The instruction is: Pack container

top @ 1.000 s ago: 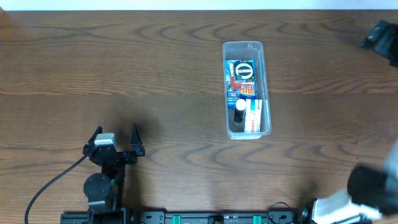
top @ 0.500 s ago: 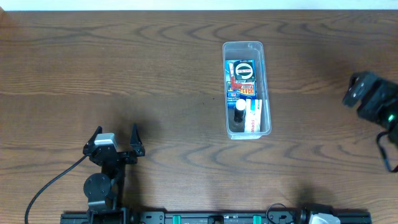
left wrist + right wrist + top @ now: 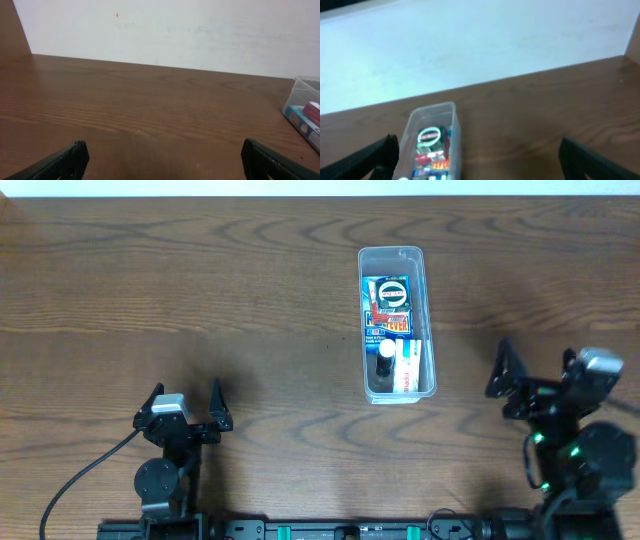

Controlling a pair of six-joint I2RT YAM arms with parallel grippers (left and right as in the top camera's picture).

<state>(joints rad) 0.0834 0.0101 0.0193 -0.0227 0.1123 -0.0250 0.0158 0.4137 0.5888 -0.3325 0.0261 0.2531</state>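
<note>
Right hand (image 3: 537,372): swung back in, still moving, spread empty | left hand (image 3: 187,392): unmoved, spread empty | container (image 3: 391,250): loaded, packing likely finished.

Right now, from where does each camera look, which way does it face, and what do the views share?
Overhead: above the table, looking straight down; shows both arms, open left gripper and right gripper, container.
Left wrist: low on the left arm, facing the white wall; own fingertips at bottom corners.
Right wrist: on the right arm, facing the same wall; own fingertips below.
Shared: all three show the container.
</note>
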